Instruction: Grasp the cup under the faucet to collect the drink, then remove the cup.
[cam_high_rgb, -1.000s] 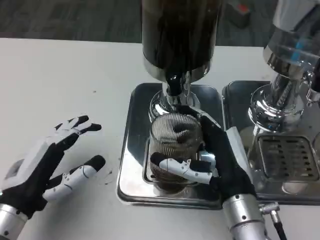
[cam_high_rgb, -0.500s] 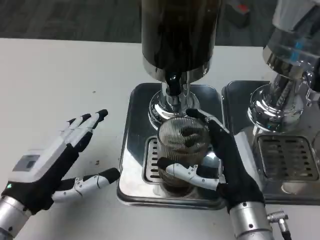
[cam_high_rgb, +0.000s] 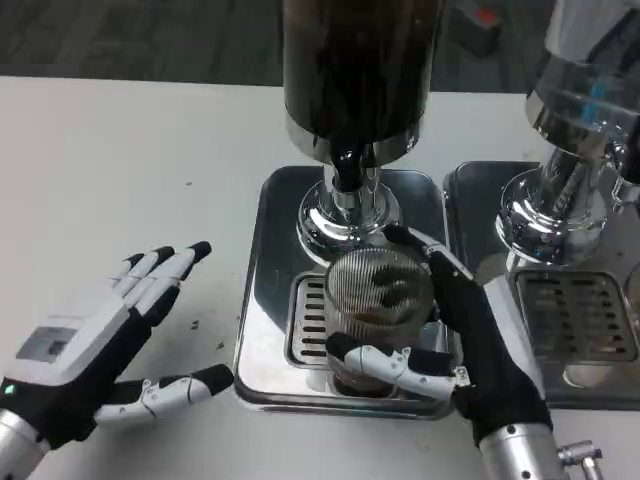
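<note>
The ribbed glass cup (cam_high_rgb: 380, 305) is held just above the drip tray (cam_high_rgb: 262, 300), just in front of the dark dispenser (cam_high_rgb: 358, 70) and below its faucet (cam_high_rgb: 347, 170), and is grasped by the right hand (cam_high_rgb: 455, 345), whose fingers are wrapped around its wall. Dark liquid can be seen low in the cup. A spill could be caused if the cup were tilted or knocked against the tray edge while being withdrawn. The left hand (cam_high_rgb: 95, 340) is held open over the table. Compared with half a second ago, the cup has been drawn slightly toward the robot and rightward, and the left hand has been lowered a little.
</note>
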